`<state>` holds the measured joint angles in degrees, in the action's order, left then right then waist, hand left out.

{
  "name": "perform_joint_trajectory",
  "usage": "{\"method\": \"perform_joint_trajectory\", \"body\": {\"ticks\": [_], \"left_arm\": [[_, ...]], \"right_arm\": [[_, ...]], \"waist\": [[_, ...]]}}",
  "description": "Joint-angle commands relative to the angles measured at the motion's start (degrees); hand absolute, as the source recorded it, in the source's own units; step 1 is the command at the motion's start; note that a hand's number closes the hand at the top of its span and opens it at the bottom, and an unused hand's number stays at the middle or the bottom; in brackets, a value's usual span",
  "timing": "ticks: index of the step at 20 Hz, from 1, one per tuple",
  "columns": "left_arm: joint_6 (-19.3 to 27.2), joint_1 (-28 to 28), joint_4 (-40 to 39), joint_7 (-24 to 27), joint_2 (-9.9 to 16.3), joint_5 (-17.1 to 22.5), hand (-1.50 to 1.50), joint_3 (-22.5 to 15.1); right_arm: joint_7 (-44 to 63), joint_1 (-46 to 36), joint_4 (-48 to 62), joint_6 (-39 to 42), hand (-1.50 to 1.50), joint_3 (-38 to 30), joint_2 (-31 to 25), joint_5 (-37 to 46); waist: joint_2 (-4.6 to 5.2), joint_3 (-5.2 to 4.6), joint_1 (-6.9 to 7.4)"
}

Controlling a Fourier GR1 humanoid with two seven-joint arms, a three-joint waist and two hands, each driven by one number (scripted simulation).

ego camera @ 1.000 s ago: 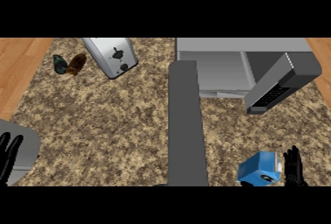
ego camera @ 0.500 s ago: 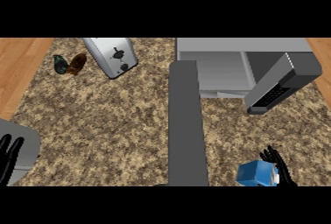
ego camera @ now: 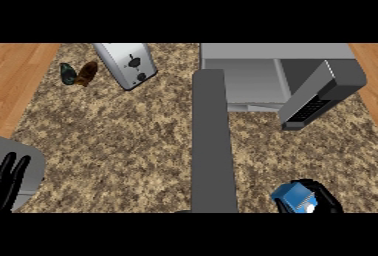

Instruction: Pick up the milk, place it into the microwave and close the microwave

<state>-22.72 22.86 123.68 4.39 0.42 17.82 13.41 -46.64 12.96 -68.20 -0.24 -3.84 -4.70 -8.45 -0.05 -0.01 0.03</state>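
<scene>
Speckled brown granite counter [ego camera: 133, 145], boxy grey microwave [ego camera: 251, 75] with its door swung wide. Right hand [ego camera: 325, 197] now curls around the blue rectangular milk carton [ego camera: 295, 199], lower right, closer than before. Left hand [ego camera: 11, 180] rests, fingers straight.

**Browns, greys and one spot of blue**

The surface [ego camera: 125, 135] is speckled brown and tan granite, edged by orange-brown wood. The microwave [ego camera: 258, 75] is grey, its door [ego camera: 317, 95] darker grey with a black panel. The toaster [ego camera: 125, 65] is silver. The milk [ego camera: 294, 198] is bright blue with a white patch. Both hands, left [ego camera: 11, 180] and right [ego camera: 325, 197], are black.
</scene>
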Motion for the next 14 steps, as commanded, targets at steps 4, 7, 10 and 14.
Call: {"method": "perform_joint_trajectory", "body": {"ticks": [4,7,10,14], "left_arm": [[-2.08,0.52,-0.11,0.35,0.45,1.75,-1.5,0.9],[-1.78,1.1,2.52,-2.31,0.51,4.22,-1.5,1.19],[-1.08,0.13,3.26,-3.43,-0.12,3.81,-1.5,1.08],[-3.73,-0.55,-4.18,2.78,0.22,1.5,-1.5,2.6]], "right_arm": [[-4.23,-15.33,12.46,4.22,1.5,-6.16,-5.01,-2.37],[-9.25,-18.78,17.76,6.49,1.5,-5.94,-5.87,-0.99],[-6.9,-17.48,12.73,7.54,1.5,-4.57,-6.42,-0.64],[-1.33,-15.45,3.9,9.62,1.5,-0.94,-4.08,-1.65]], "waist": [[0.13,0.09,0.83],[0.09,0.07,0.73],[0.01,0.02,0.28],[-0.04,-0.03,-0.03]]}}
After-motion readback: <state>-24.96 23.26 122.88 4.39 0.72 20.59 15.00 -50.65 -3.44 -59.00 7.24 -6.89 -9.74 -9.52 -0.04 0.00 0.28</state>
